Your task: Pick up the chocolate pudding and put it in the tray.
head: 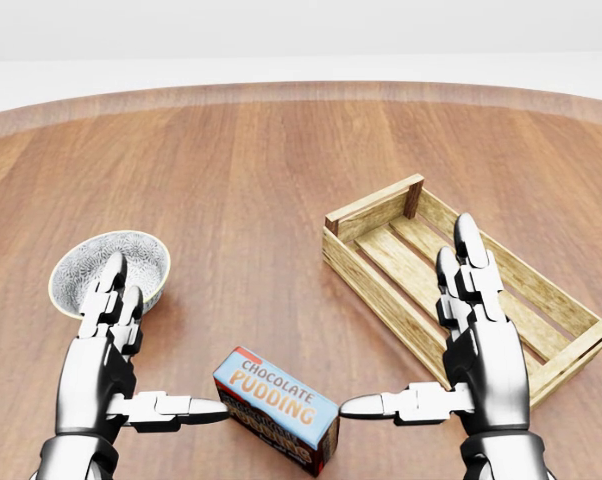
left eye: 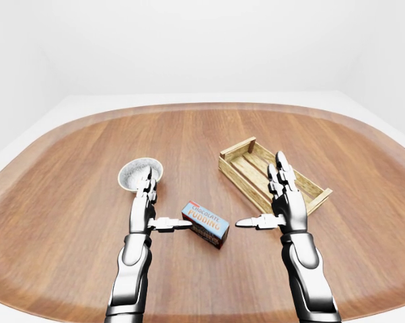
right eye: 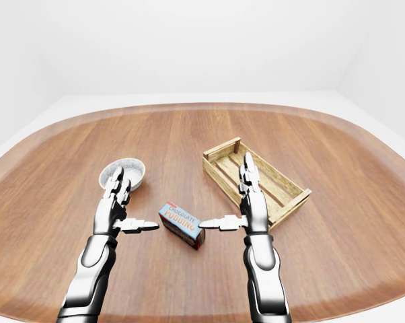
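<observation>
A wide, rounded wooden tabletop [head: 281, 160] fills the scene, with white walls beyond its far edge.

Farthest left sits a small speckled bowl [head: 131, 255], upright, on the tabletop. The robot's left hand [head: 106, 355] rises just near of it, partly overlapping the bowl's near rim in the head view; whether they touch cannot be told. Its two upper fingers [head: 109, 285] point away toward the far side, and its thumb sticks out sideways to the right, so the hand is spread wide and holds nothing. The thumb tip reaches the left end of the chocolate pudding [head: 278, 408], touching it or very nearly so.

The chocolate pudding is a small blue box with orange lettering, lying flat on the tabletop between the two hands, turned at an angle. It is outside the tray.

To its right is the right hand [head: 476, 350], also spread wide and empty, upper fingers [head: 469, 245] pointing away, thumb aimed left toward the box. A slight gap shows between this thumb tip and the box's right end.

Farthest right lies the tray [head: 371, 212], a slatted wooden crate set diagonally, partly behind the right hand.
</observation>
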### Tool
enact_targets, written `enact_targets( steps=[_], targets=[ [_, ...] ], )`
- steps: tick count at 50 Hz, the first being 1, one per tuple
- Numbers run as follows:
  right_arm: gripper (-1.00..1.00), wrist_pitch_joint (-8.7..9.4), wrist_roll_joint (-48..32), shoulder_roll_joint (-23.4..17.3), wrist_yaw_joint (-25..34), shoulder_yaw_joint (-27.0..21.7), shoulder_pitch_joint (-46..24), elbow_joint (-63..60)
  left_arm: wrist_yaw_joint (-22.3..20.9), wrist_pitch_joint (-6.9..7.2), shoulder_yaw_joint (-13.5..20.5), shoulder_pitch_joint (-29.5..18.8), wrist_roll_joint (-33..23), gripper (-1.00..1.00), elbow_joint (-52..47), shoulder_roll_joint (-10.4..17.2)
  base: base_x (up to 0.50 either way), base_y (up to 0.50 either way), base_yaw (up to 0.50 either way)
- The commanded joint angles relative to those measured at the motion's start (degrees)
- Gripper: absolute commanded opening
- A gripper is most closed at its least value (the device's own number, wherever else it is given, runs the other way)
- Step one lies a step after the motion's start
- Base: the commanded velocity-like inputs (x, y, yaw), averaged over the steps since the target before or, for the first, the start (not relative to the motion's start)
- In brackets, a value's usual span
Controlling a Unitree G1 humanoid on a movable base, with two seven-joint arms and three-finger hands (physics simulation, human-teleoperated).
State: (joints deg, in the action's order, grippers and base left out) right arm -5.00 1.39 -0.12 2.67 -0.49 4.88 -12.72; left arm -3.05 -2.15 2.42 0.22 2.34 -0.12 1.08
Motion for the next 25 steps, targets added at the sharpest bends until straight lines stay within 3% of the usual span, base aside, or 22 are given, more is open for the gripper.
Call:
enact_targets(
  steps=[1, 2, 3, 25],
  targets=[
    [1.0, 0.0, 0.1, 0.0, 0.1, 0.0, -0.1, 0.2, 0.3, -0.96, 0.2, -0.1, 0.1, 1.0, 0.4, -0.1, 0.0, 0.0, 0.0],
    [1.0, 0.0, 0.1, 0.0, 0.1, 0.0, -0.1, 0.2, 0.3, -0.98, 0.2, -0.1, 0.1, 1.0, 0.4, -0.1, 0.0, 0.0, 0.0],
    [1.0, 0.0, 0.0, 0.0, 0.1, 0.1, 0.0, 0.1, 1.3, -2.31, 0.0, -0.3, -1.3, 1.0, 1.6, 0.0, 0.0, 0.0, 0.0],
    [1.0, 0.0, -3.4, 0.0, -0.9, 0.7, -0.3, 2.6, 1.5, -2.43, -0.1, -0.6, -1.7, 1.0, 2.5, 0.1, 0.0, 0.0, 0.0]
  ],
)
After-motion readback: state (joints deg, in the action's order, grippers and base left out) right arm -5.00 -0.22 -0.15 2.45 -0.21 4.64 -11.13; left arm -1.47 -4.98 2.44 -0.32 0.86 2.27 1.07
